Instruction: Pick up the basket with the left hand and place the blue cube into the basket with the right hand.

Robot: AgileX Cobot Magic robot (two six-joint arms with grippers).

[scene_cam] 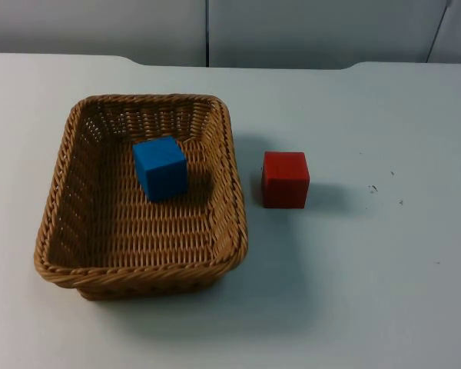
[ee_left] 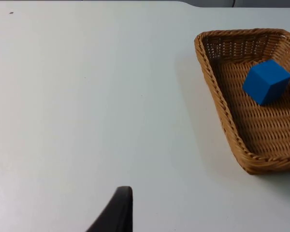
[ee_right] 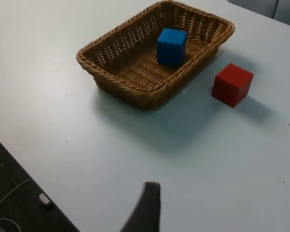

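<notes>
A: Basket (scene_cam: 142, 265) rests on the table (scene_cam: 369, 292), blue cube (scene_cam: 160, 167) already inside; red cube (scene_cam: 285, 179) just beside it.

B: Both end effectors' grip? Cannot tell. Placement looks done; nothing holds the basket.

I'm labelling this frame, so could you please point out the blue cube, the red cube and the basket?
blue cube (scene_cam: 160, 167), top view, on its front face.
red cube (scene_cam: 285, 180), top view, on its front face.
basket (scene_cam: 236, 192), top view, on its right rim.

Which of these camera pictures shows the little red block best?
The top view: the red cube sits large and whole on the table beside the basket. The right wrist view shows it too, smaller, from an angle.
</notes>
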